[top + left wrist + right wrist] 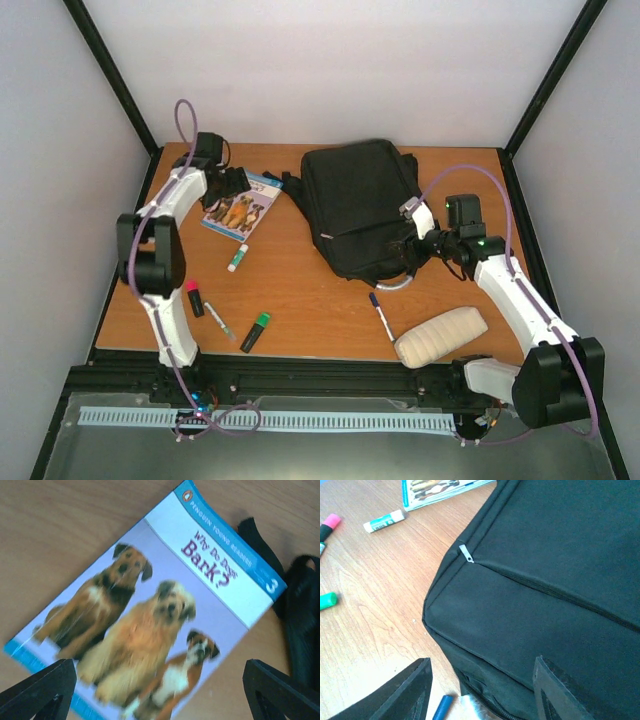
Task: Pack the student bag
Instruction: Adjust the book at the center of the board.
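**Top and wrist views.** The bag [355, 205] lies flat on the desk [300, 290], spreading from centre toward 1 o'clock. Its grey handle loop [395, 283] is at its 5 o'clock end.

A book [240, 208] with three dogs on its cover lies at the bag's 9 o'clock, just beside the black straps [300, 615].

The left fingers [236, 186] hang over the book, spread wide. Their tips show at the two lower corners of the left wrist view.

The right fingers [413, 245] stand apart at the bag's 4 o'clock edge, near the handle loop. In the right wrist view the bag's corner seam and a zip pull [466, 553] lie ahead of them. Whether either tip touches the fabric cannot be told.

Loose on the desk:
- a glue stick [237, 258] at the book's 6 o'clock
- a pink highlighter [194, 298], a slim pen [218, 322] and a green highlighter [256, 331] toward the desk's 7 o'clock
- a blue pen [381, 315] at the bag's 6 o'clock
- a cream pouch [440, 336] toward the desk's 5 o'clock, just beside the blue pen's near end
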You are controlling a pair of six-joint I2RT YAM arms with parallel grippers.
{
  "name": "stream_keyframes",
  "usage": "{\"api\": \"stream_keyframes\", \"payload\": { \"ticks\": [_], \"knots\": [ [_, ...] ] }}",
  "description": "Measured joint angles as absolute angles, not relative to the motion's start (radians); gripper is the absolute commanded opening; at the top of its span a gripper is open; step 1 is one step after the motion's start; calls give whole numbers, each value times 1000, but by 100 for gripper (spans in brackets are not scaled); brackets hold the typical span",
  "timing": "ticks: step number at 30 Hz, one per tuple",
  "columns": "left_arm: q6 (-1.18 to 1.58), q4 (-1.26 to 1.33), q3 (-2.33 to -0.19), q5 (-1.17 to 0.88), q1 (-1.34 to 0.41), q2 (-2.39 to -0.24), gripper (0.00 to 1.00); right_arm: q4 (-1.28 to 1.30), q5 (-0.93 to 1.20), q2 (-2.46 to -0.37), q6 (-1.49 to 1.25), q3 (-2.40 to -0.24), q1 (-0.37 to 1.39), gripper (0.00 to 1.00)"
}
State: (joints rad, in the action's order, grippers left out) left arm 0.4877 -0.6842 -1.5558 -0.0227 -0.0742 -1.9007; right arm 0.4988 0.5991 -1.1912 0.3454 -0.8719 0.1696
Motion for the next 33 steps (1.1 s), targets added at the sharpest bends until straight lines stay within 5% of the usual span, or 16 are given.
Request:
{"api": "stream_keyframes", "payload": {
  "ticks": [9, 15, 25, 33],
  "knots": [
    [358, -760, -1981, -25, -31, -2315, 96, 508, 654, -1182, 348, -872, 170, 56],
    [300, -817, -2114, -53, 0, -2410, 95, 509, 675, -1196, 345, -872, 170, 56],
    [243, -851, -2041, -111, -1, -2407, 92, 468, 655, -1253, 226, -939, 337, 52],
    [266, -789, -1742, -159, -30, -2225, 89, 407, 636, -1612, 121, -1206, 585, 47]
  ]
}}
